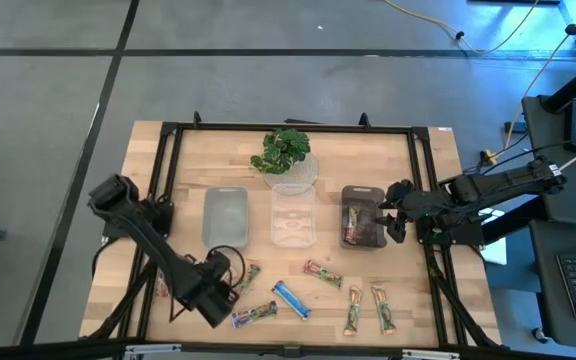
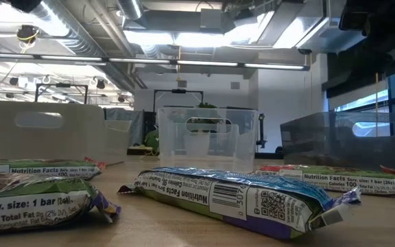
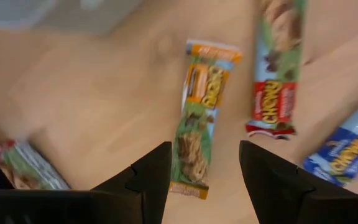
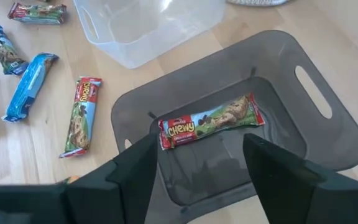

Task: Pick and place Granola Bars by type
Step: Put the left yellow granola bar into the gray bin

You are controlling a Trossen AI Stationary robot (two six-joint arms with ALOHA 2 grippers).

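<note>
Several granola bars lie flat on the wooden table (image 1: 188, 150) near its front edge. My left gripper (image 3: 204, 180) points down, open, above a green-and-orange bar (image 3: 201, 118); the bar's near end shows between the fingers, untouched. In the high view this gripper (image 1: 233, 285) hides that bar (image 1: 251, 275). A red-green bar (image 3: 278, 81) and a blue bar (image 3: 347, 152) lie close by. My right gripper (image 4: 197, 180) hovers open over the dark bin (image 4: 328, 143), where a red-green bar (image 4: 210, 121) lies flat on the bottom.
A grey bin (image 1: 226, 215), a clear bin (image 1: 293, 215) and the dark bin (image 1: 363, 215) stand in a row mid-table, with a potted plant (image 1: 286, 155) behind them. More bars lie at the front right (image 1: 368, 308) and far left (image 1: 160, 285).
</note>
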